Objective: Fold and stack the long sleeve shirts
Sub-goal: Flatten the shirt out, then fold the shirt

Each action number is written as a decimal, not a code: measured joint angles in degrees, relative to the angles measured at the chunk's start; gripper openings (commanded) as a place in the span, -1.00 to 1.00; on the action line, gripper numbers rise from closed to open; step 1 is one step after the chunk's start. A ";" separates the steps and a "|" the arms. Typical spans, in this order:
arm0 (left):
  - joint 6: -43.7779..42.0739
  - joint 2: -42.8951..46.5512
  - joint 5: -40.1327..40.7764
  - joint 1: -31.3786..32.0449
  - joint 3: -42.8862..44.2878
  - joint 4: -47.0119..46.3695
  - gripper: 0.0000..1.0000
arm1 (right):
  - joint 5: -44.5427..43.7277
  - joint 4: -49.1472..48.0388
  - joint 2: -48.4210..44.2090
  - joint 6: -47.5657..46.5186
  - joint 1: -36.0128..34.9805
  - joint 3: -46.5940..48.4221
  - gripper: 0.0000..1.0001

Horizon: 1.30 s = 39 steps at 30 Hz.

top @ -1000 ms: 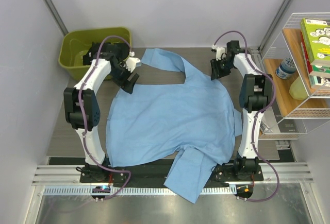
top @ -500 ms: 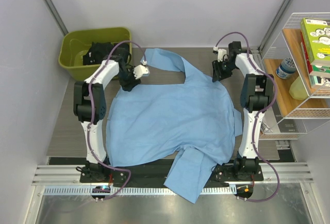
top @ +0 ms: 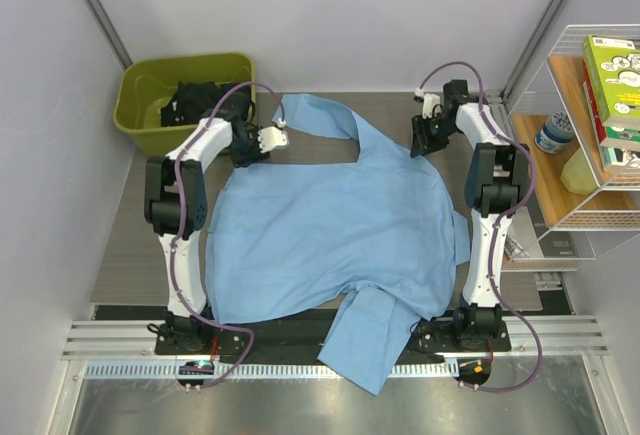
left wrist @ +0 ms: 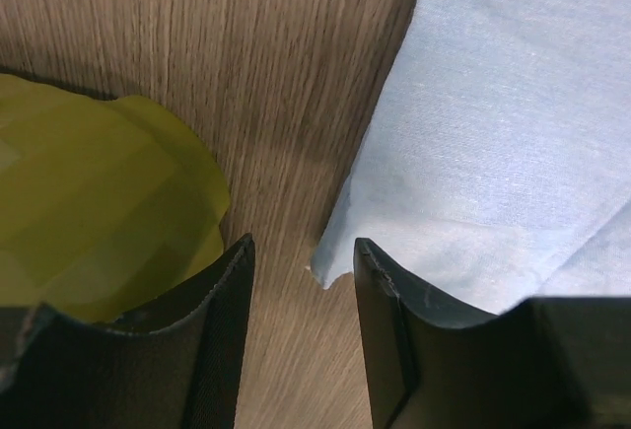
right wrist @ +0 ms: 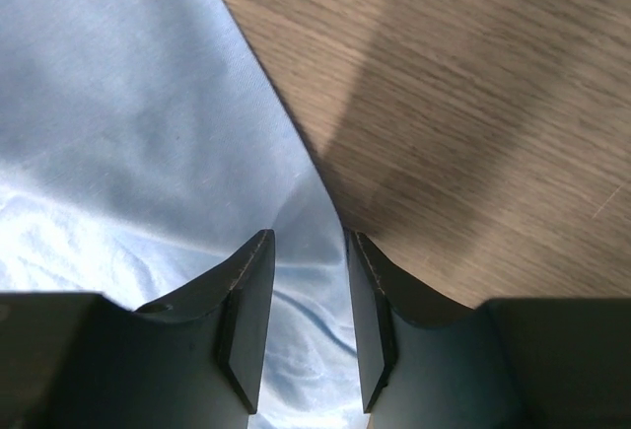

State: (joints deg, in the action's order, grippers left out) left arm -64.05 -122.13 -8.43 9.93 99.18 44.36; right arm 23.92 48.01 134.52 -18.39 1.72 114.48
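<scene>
- Lying spread across desk centre: light blue shirt.
- Left fingers apart at shirt corner, upper left.
- Right fingers apart astride shirt edge, upper right.

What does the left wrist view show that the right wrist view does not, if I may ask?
Only the left wrist view shows the yellow-green bin, and a corner of the light blue shirt seen between the open jaws of the left end effector. Only the right wrist view shows a straight shirt edge running down between the open jaws of the right end effector, with wrinkled cloth nearby. Both show the shirt lying on the wood-grain table.
</scene>
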 measured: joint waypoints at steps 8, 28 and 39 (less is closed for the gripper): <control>-1.14 -2.38 1.70 -0.37 0.02 -0.44 -0.12 | -0.02 -0.74 2.16 0.59 0.00 1.70 -0.55; -2.16 -1.77 -0.15 -0.83 1.84 4.15 -1.00 | 5.55 -0.76 0.33 0.48 1.44 1.73 -0.98; -2.23 5.55 -2.23 -2.10 0.00 6.08 -1.00 | 8.26 0.37 -9.07 -1.16 3.89 -2.56 -0.98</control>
State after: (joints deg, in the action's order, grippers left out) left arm -66.28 -116.57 -10.66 7.84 99.18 50.43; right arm 32.18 48.38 125.45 -19.55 5.61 111.92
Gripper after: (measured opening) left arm 0.003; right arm 0.018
